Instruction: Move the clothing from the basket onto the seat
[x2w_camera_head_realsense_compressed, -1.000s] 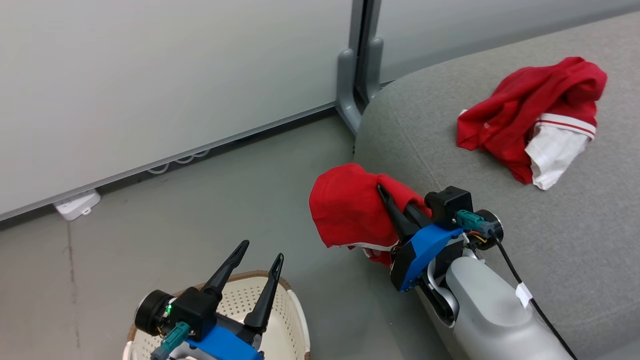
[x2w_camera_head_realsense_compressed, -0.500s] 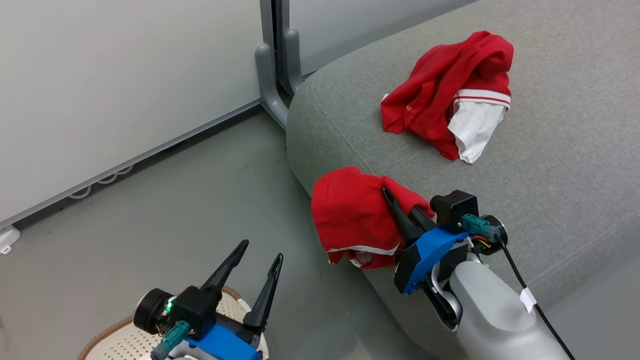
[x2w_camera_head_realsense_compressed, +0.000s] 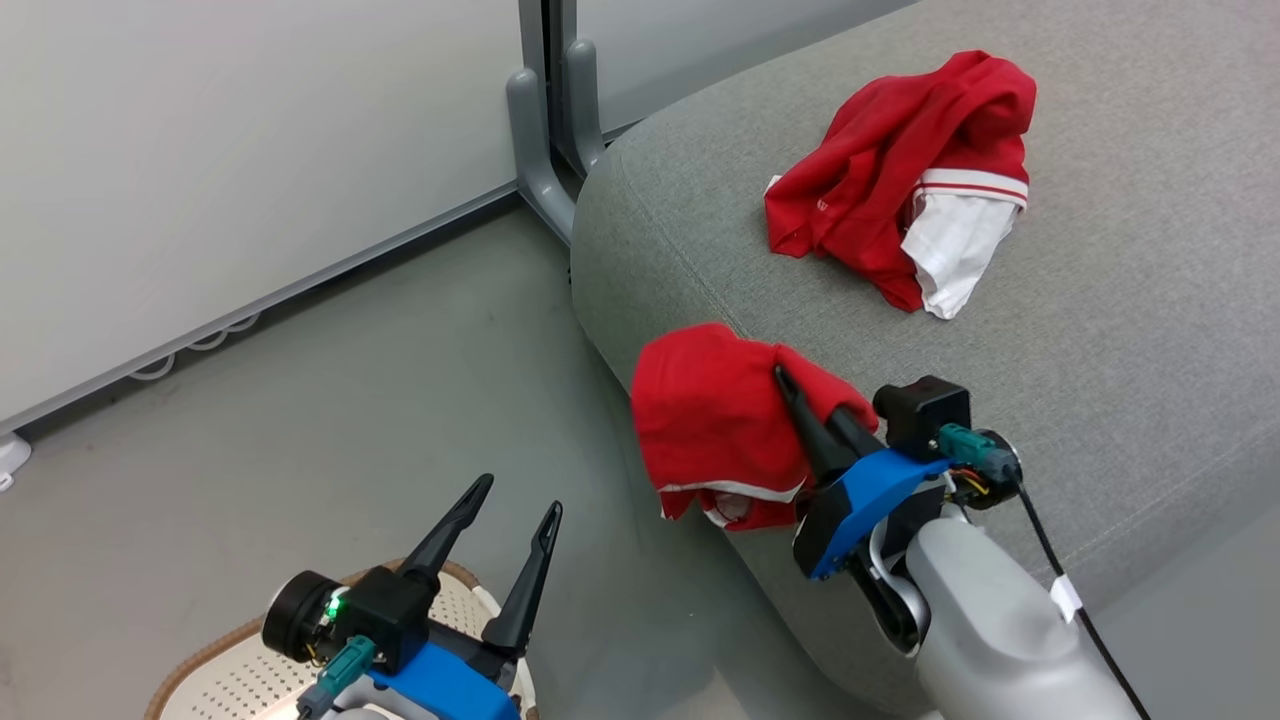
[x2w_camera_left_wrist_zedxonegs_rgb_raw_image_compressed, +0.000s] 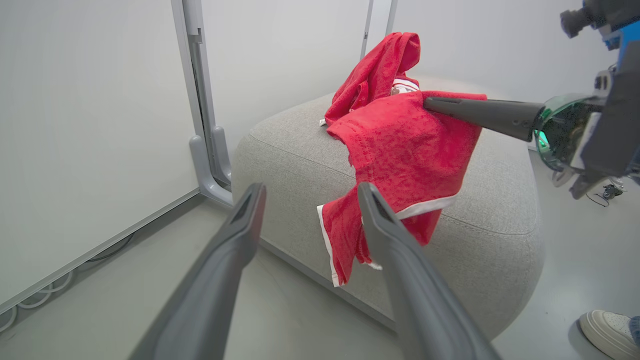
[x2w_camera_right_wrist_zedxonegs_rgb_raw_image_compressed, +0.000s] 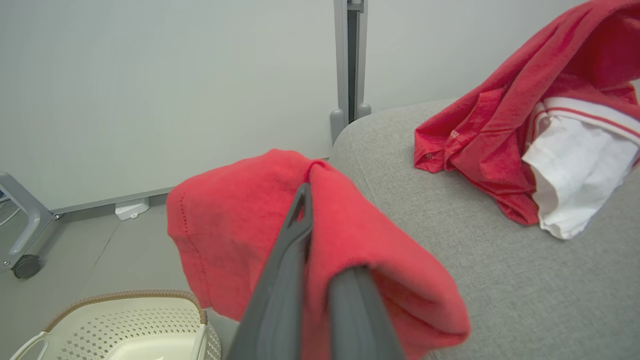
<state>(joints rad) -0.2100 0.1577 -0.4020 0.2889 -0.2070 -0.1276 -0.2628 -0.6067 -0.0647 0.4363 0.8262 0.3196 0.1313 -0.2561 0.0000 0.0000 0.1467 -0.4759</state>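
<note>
Right arm: your pale forearm (x2w_camera_head_realsense_compressed: 990, 620) comes up from the lower right of the head view. It reaches toward the rounded front edge of the large grey woven-fabric seat (x2w_camera_head_realsense_compressed: 1100, 350).
Right pincer: the right pincer (x2w_camera_head_realsense_compressed: 783, 378) has its two long dark fingers pressed together on a bright red soft garment with white trim, the held red garment (x2w_camera_head_realsense_compressed: 715, 420) (one finger lies on top, the other is hidden under the fabric).
Held red garment: it drapes over the fingers at the seat's edge. In the left wrist view its lower part, with the white trim, hangs down in front of the seat's side. You cannot tell whether it touches the seat.
Left arm: it sits low at the lower left of the head view and overlaps the basket there, with its fingers pointing up that view.
Left pincer: the left pincer (x2w_camera_head_realsense_compressed: 522, 494) has its fingers wide apart, with nothing between them.
Second red garment: a crumpled bright red garment with a white striped band and a white part, the second red garment (x2w_camera_head_realsense_compressed: 880, 200), lies on top of the seat, well apart from the held one.
Basket: the cream-white perforated plastic basket (x2w_camera_head_realsense_compressed: 215, 665) with a brown woven-look rim stands on the grey floor (x2w_camera_head_realsense_compressed: 350, 400) near the seat. The part of its inside that you can see is bare perforated plastic.
Surroundings: a grey metal post (x2w_camera_head_realsense_compressed: 540, 150) stands at the white wall behind the seat. In the left wrist view a person's white shoe (x2w_camera_left_wrist_zedxonegs_rgb_raw_image_compressed: 607, 332) is on the floor.
</note>
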